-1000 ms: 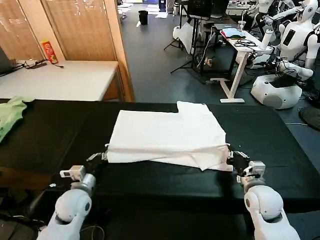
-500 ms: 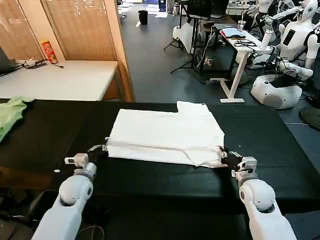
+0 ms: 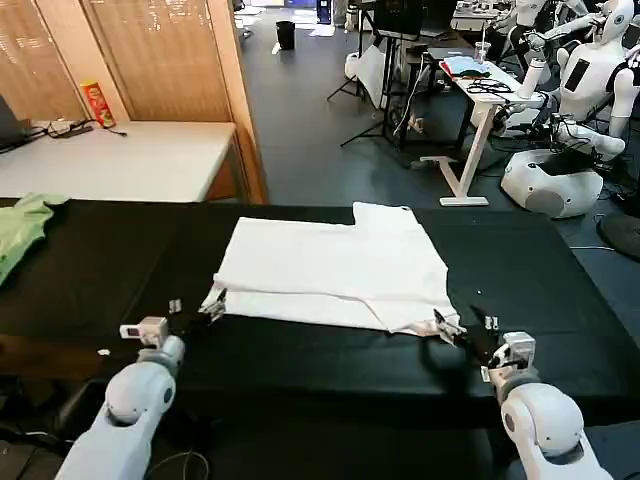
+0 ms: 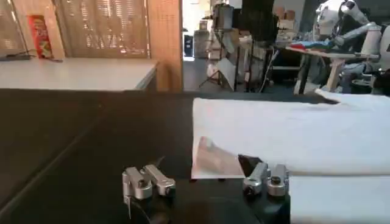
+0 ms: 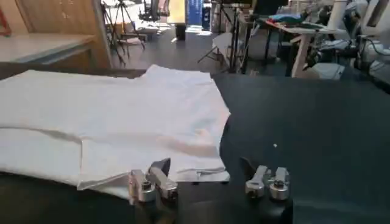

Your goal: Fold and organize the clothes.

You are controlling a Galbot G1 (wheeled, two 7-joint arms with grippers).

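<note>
Here the white T-shirt [image 3: 335, 268] lies flat and partly folded at the centre of the head view, plain side up, on a black table [image 3: 100, 270], with a sleeve or corner jutting toward the upper right of the cloth and a folded layer running along its near edge. At the shirt's lower-left corner sits the left gripper [image 3: 193, 308], its fingers spread apart and holding nothing, one tip just beside the cloth's corner; the left wrist view shows the same gripper [image 4: 204, 181] with its two fingertips apart and the shirt's [image 4: 286, 137] edge lying between and beyond them. At the lower-right corner is the right gripper [image 3: 463, 326], likewise released, with the fabric just beside its nearer finger; in the right wrist view this gripper [image 5: 207, 181] has its tips wide apart at the hem of the shirt [image 5: 116, 119]. Farther out, a light green garment [image 3: 18, 232] rests at the table's far left edge, a pale table [image 3: 130, 160] stands behind it, and white humanoid robots [image 3: 590, 75] fill the upper right of the room.
</note>
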